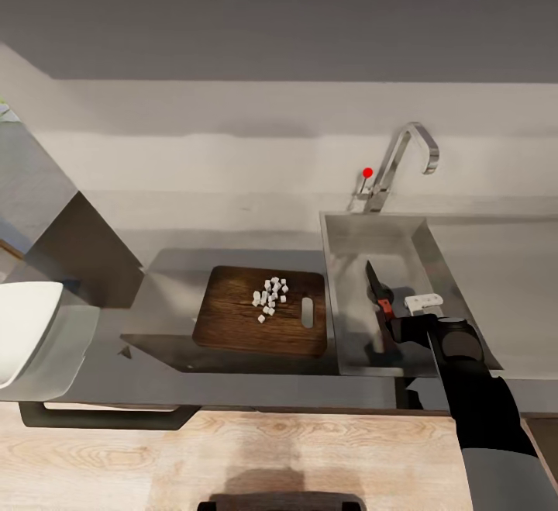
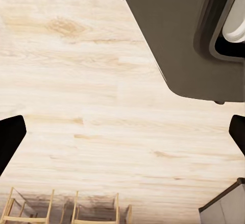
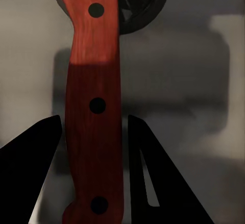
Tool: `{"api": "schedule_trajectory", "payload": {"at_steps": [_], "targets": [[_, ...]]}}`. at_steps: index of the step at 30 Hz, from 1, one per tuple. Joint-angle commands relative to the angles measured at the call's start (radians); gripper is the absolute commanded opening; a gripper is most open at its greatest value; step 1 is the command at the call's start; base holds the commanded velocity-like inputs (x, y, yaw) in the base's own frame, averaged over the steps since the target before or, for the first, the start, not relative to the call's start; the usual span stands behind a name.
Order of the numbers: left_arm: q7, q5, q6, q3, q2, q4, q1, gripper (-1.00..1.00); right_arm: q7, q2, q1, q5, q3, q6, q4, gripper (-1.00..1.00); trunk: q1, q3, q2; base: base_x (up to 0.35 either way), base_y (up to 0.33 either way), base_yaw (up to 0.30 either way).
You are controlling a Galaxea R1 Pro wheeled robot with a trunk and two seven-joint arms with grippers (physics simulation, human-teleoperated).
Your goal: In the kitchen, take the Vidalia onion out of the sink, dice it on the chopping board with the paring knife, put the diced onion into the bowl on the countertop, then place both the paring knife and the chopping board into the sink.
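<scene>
The paring knife (image 1: pixel 377 290) hangs inside the sink (image 1: pixel 349 251), blade pointing toward the back wall. My right gripper (image 1: pixel 395 331) is shut on its orange-red handle. In the right wrist view that paring knife (image 3: pixel 94 106) runs between my two dark fingers (image 3: pixel 30 178), with the right gripper (image 3: pixel 94 119) low over the basin floor. White diced onion (image 1: pixel 271 294) lies in a small heap on the brown chopping board (image 1: pixel 232 321), just left of the sink on the countertop (image 1: pixel 504 278). The white bowl (image 1: pixel 23 333) sits at the far left. My left gripper (image 2: pixel 122 137) is open over wooden floor.
A chrome tap (image 1: pixel 403 162) with a red knob (image 1: pixel 367 173) stands behind the sink. The round drain (image 3: pixel 148 9) lies under where the knife's blade meets its handle. The countertop's front edge runs below the board. Wooden chairs (image 2: pixel 66 208) stand on the floor near my left gripper.
</scene>
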Motion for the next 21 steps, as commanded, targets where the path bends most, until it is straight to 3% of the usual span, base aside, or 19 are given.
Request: {"api": "schedule_trajectory", "payload": {"at_steps": [1,14,15,21], "targets": [[0.001,0.005,0.000,0.000,0.000,0.000,0.000,1.00,0.010,0.000,-0.001,0.010,0.000,0.003,-0.001,-1.00,0.000,-0.001,-0.002,0.000,0.000,0.000],[0.001,0.006,0.000,0.000,-0.002,0.000,0.000,1.00,0.010,0.000,-0.001,0.010,0.000,0.002,0.000,-1.00,0.000,-0.005,-0.002,0.000,0.000,0.000],[0.001,0.005,0.000,0.000,-0.002,0.000,0.000,1.00,0.010,0.000,-0.001,0.010,0.000,0.002,0.000,1.00,0.000,-0.005,-0.002,0.000,0.000,0.000],[0.001,0.005,0.000,0.000,-0.002,0.000,0.000,1.00,0.010,-0.001,-0.001,0.010,0.000,0.002,-0.001,1.00,0.000,-0.005,-0.002,0.000,0.000,0.000]]}}
